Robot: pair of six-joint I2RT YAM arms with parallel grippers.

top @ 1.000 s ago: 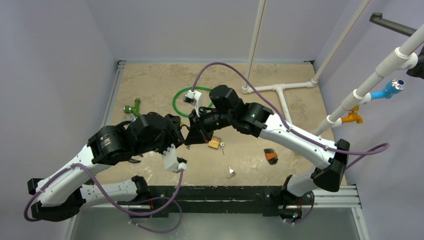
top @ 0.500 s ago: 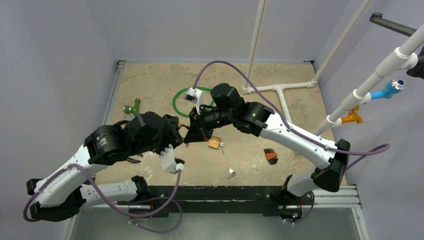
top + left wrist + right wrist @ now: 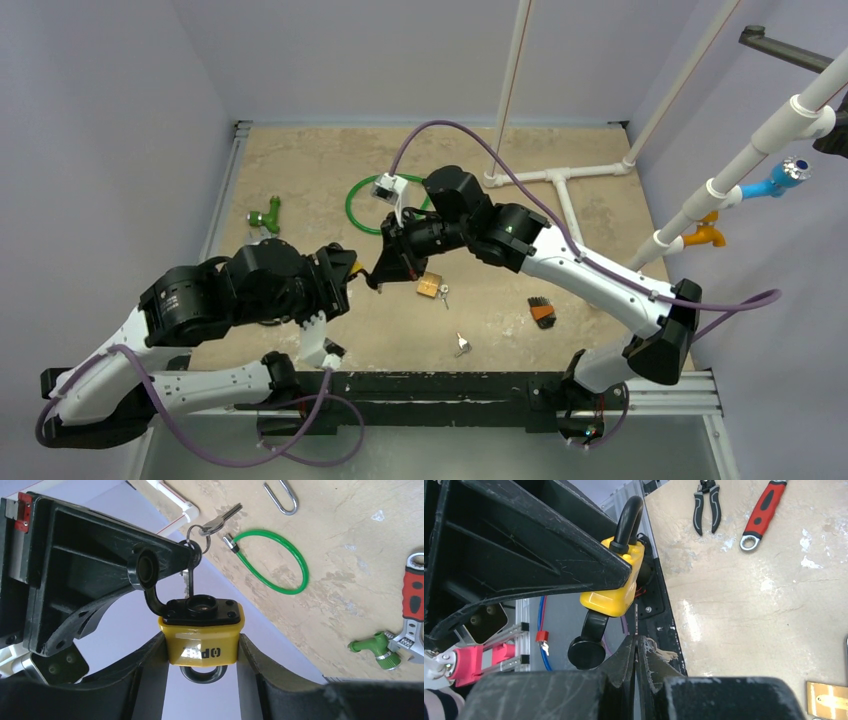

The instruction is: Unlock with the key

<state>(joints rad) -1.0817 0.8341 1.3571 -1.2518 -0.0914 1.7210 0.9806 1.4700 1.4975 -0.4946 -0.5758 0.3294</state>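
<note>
A yellow padlock (image 3: 202, 642) with a black keyhole cap is clamped between the fingers of my left gripper (image 3: 201, 637), shackle (image 3: 202, 674) toward the wrist. Its black dust cover (image 3: 145, 567) is swung aside. My right gripper (image 3: 636, 640) is shut on a key (image 3: 190, 582), seen edge-on as a thin blade (image 3: 636, 622). The key's tip rests at the cap just left of the keyhole (image 3: 202, 606), which looks unfilled. A ring with spare keys (image 3: 215, 525) dangles from it. In the top view the two grippers (image 3: 350, 272) (image 3: 383, 272) meet mid-table, above the surface.
On the table lie a brass padlock (image 3: 430, 285), a loose key (image 3: 462, 345), a green cable loop (image 3: 375, 205), a green hose fitting (image 3: 265, 215) and an orange brush (image 3: 541, 312). White pipes (image 3: 555, 180) stand at the back right. A red wrench (image 3: 764, 512) and pliers (image 3: 706, 505) lie nearby.
My left arm has shifted and turned slightly, keeping the padlock held. The right gripper has barely moved.
</note>
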